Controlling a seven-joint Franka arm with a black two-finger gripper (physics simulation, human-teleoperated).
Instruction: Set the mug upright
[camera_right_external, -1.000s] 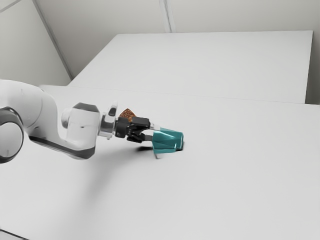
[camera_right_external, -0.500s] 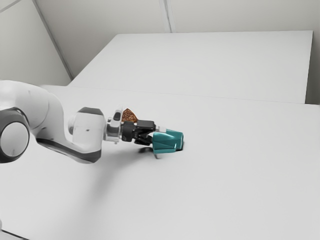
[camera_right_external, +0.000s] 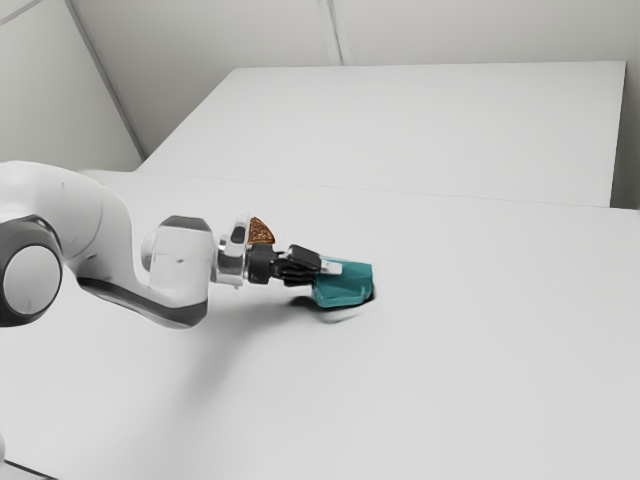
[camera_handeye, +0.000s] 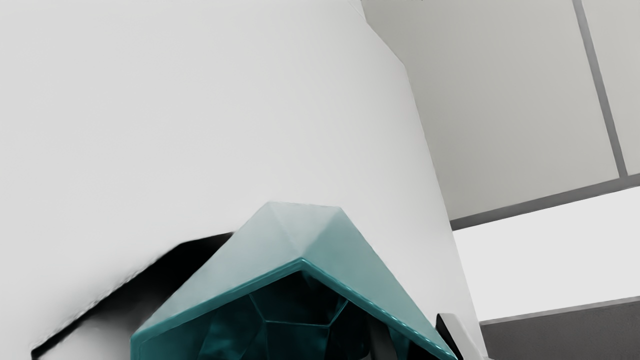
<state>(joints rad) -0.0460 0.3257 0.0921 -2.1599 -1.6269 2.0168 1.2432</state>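
- Teal mug lies tipped between the fingers; the gripper pinches its wall, one finger inside, one outside.
- Turning too fast could twist it loose from this off-centre hold.

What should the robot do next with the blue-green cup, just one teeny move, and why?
I'd probably lift the mug a little, straight up. The gripper seems to have its wall pinched, one finger inside and one outside. The mug still needs tipping up: its open end faces the gripper, not the ceiling. A small lift should give it room to turn.
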